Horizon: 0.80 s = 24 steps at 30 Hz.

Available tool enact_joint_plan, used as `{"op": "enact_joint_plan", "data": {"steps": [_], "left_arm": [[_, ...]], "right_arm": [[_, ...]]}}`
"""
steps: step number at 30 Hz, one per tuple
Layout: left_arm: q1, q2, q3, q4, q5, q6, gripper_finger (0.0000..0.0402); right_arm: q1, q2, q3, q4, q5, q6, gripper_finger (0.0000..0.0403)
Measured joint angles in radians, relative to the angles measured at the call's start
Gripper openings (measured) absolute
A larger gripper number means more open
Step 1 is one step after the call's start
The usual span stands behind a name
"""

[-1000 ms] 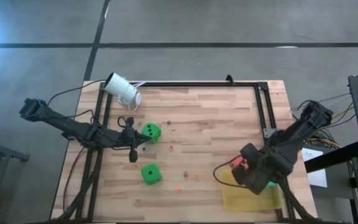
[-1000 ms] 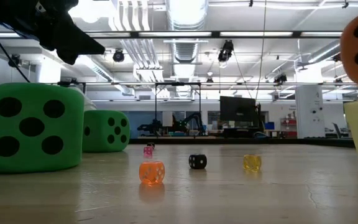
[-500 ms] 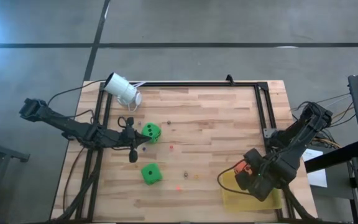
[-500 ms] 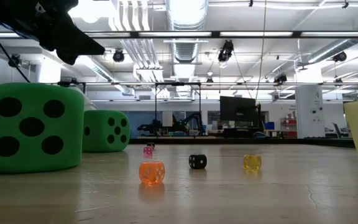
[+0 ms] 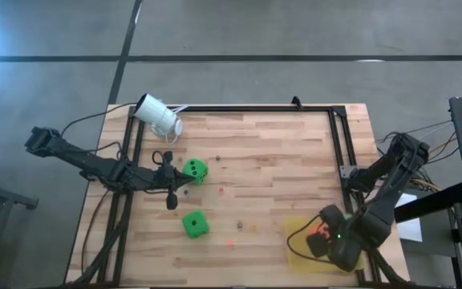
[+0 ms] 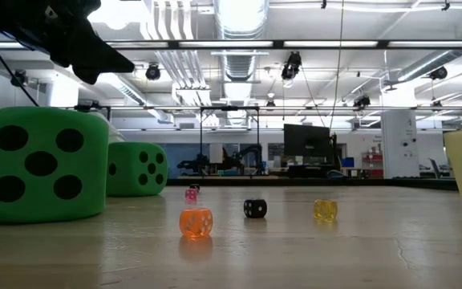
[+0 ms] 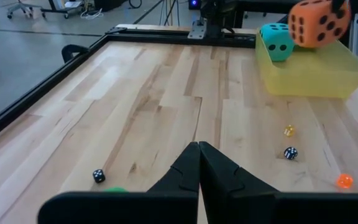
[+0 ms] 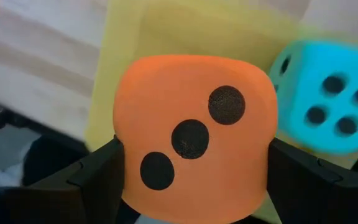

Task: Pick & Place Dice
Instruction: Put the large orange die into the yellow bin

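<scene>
The orange-red die [image 8: 191,137] hangs above the yellow tray [image 5: 303,255] at the table's near right, with my right gripper [image 5: 328,238] shut on it. The teal die [image 8: 325,99] lies inside the tray [image 7: 309,71] on its floor. Two green dice [image 5: 195,170] [image 5: 194,224] rest on the wood at centre left. My left gripper [image 5: 181,180] hovers shut and empty just beside the farther green die. In the left wrist view the orange-red die [image 7: 319,22] shows above the teal die [image 7: 277,42]. My right gripper pinches the orange-red die by two opposite faces [image 8: 124,155], one finger [image 8: 98,171] on each side. The fingers come from above, pointing down. The die is lifted clear over the tray, its three-pip face toward the wrist camera.
Several tiny coloured dice lie scattered mid-table [image 6: 196,221] [image 6: 254,209] [image 6: 325,210]. A white cylinder [image 5: 158,116] lies at the far left corner. A black frame rail [image 5: 255,107] edges the far and right sides.
My right gripper has carried the orange-red die toward the table's near edge and slightly right, to a spot over the yellow tray, rolling about its pointing line as it went. The die has left the low view at the right.
</scene>
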<state>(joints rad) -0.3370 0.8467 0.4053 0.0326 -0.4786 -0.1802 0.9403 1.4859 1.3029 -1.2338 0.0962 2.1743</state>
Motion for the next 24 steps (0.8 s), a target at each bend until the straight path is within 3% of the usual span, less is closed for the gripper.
{"op": "enact_joint_plan", "data": {"steps": [3,10,24], "left_arm": [[0.000,0.000,0.000,-0.002,0.000,0.000,0.0006],[0.000,0.000,0.000,-0.004,0.000,0.000,0.0006],[0.000,0.000,0.000,0.000,0.000,0.013,0.0006]], "right_arm": [[0.034,0.022,0.000,0.022,-0.018,0.056,0.0306],[0.076,0.106,0.030,0.010,-0.187,0.092,0.0306],[0.083,0.167,0.047,-0.117,-0.287,0.123,0.0308]]}}
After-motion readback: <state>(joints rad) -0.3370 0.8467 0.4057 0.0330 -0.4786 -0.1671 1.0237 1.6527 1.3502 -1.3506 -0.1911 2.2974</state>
